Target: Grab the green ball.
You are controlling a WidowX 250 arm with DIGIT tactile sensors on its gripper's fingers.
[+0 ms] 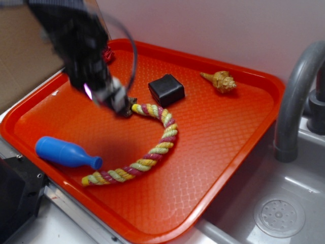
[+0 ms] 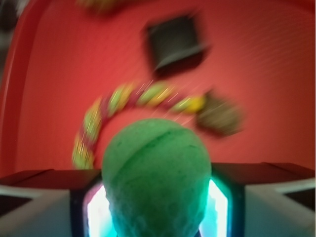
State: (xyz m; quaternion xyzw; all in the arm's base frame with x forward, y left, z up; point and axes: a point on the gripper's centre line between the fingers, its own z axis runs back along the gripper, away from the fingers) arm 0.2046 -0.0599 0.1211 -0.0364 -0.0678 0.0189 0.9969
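Note:
The green ball (image 2: pixel 155 173) fills the lower middle of the wrist view, squeezed between my two fingers and held above the orange tray (image 2: pixel 266 74). It is pale green with a ribbed, dimpled skin. In the exterior view my gripper (image 1: pixel 114 99) is blurred, over the tray's left middle, just above the top end of the rope toy (image 1: pixel 152 147). The ball itself is hidden there by the gripper.
On the orange tray (image 1: pixel 223 132): a blue bottle-shaped toy (image 1: pixel 66 152) front left, a black block (image 1: pixel 166 89), a tan shell-like toy (image 1: pixel 221 81), a brownish lump (image 2: pixel 219 114) by the rope's end, a small red lump (image 1: pixel 107 55) at the back. A sink and faucet (image 1: pixel 294 101) stand right.

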